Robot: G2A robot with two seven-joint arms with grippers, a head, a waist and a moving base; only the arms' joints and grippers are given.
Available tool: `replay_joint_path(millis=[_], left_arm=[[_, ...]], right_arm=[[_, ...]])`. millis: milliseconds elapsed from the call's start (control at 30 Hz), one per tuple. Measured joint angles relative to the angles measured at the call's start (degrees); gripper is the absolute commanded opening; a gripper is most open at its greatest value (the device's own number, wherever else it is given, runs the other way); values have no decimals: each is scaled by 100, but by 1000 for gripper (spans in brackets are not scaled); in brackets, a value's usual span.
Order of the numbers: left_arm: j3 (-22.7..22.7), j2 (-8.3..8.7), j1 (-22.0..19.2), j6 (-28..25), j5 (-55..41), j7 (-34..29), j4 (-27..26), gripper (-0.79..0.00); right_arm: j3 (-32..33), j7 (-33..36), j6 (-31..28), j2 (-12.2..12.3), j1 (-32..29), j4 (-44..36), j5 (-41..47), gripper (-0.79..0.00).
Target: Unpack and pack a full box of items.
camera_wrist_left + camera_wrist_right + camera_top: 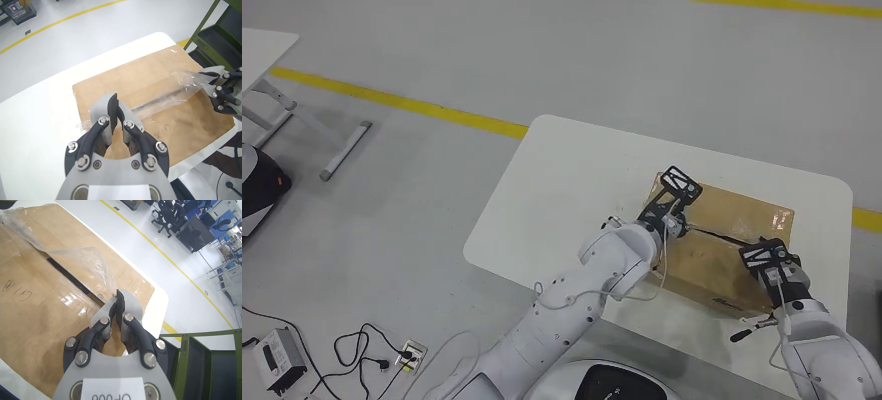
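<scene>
Setting: grey workshop floor with a yellow line, and a white counter in the middle of it.
Right hand: the right hand is clamped shut on the free end of a clear tape strip, lifted just above the box top.
Tape: peeled and crinkled at this end, and it looks still stuck further down the seam, which gapes dark where it's been freed.
Box: the cardboard box sits flat on the counter, flaps down, nothing unpacked yet.
Left hand: the left hand is closed at the box's opposite end. Whether it pinches tape there, I can't tell.
Risk, tape: thin film could tear or slip out of the pinch if pulled steeply or fast, leaving a stub on the seam.
Risk, box: stubborn adhesive could drag the whole box up or along unless the left hand steadies it. One corner lies near the counter edge beside the green rack.
Risk, after: loose tape may cling to the fingers.
</scene>
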Motion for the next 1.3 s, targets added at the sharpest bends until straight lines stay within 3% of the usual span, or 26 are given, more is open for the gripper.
replay_joint_path(millis=[267, 300, 400, 433, 600, 733, 833, 1000, 1100, 1167, 1233, 1267, 1300], left_arm=[[78, -27, -117, 17, 76, 64, 504, -785], [81, -29, -126, 16, 72, 62, 519, -785], [89, -37, -156, 30, 80, 46, 559, -785], [92, -40, -164, 38, 85, 40, 567, -785], [100, -50, -196, 57, 99, 21, 627, -785], [106, -58, -219, 36, 103, 1, 676, -785], [105, -62, -231, 20, 98, -6, 693, -785], [102, -70, -251, -13, 77, 12, 712, -785], [107, -76, -255, -37, 41, 7, 690, -785], [104, -79, -252, -60, -2, -8, 655, -785], [104, -80, -247, -93, -28, -18, 589, -634], [103, -80, -243, -105, -37, -21, 559, -517], [101, -81, -239, -117, -49, -24, 524, -336]], right_arm=[[18, -5, -31, -11, -14, 0, -45, -785], [22, 0, -32, -13, -15, 1, -49, -622], [36, 19, -16, -19, -11, -5, -55, -363], [47, 26, -9, -21, -9, -18, -41, -123], [225, 113, 17, -18, -28, -160, 74, -3], [510, 247, -44, -1, -108, -351, 301, -18], [767, 352, -133, 17, -186, -430, 522, -117], [1187, 537, -103, 46, -263, -384, 663, -394], [1398, 578, 13, 49, -288, -386, 858, -413], [1526, 585, 83, 47, -295, -397, 1032, -486], [1675, 585, 209, 34, -305, -426, 1386, -634], [1719, 572, 250, 26, -308, -451, 1573, -779], [1751, 546, 286, 13, -313, -479, 1789, -785]])
